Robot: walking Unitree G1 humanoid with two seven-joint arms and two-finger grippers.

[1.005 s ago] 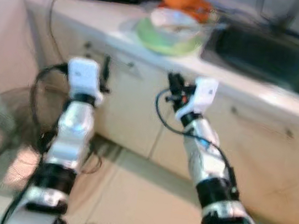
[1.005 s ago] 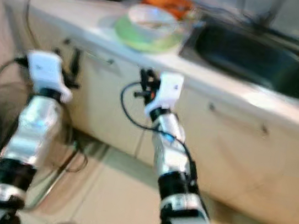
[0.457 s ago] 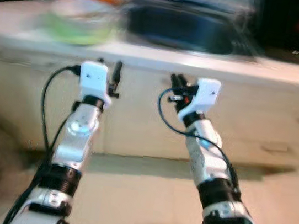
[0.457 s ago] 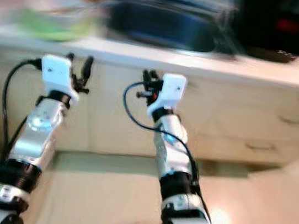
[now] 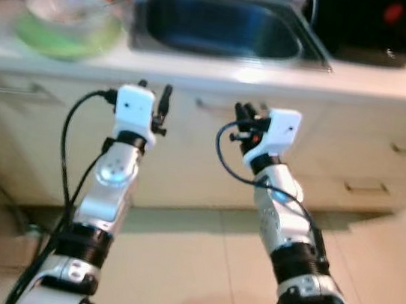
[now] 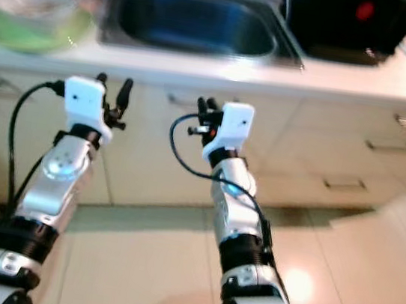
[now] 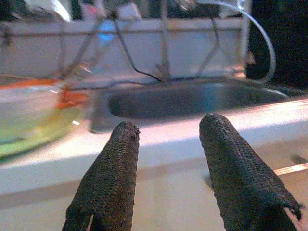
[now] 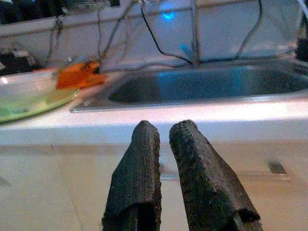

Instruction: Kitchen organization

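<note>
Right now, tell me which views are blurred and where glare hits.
Left eye view: green plate soft with blur; glare on the counter edge. Right eye view: floor tile reflection shines bright. Left wrist view: sink hazy, the fingers sharp. Right wrist view: counter edge washed pale.

Cream cabinets (image 5: 383,158) below counter (image 5: 349,82); beige tiled floor (image 5: 195,264).

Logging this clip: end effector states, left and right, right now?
Left end effector: open, holding nothing.
Right end effector: nearly closed, a narrow gap, holding nothing.
</note>
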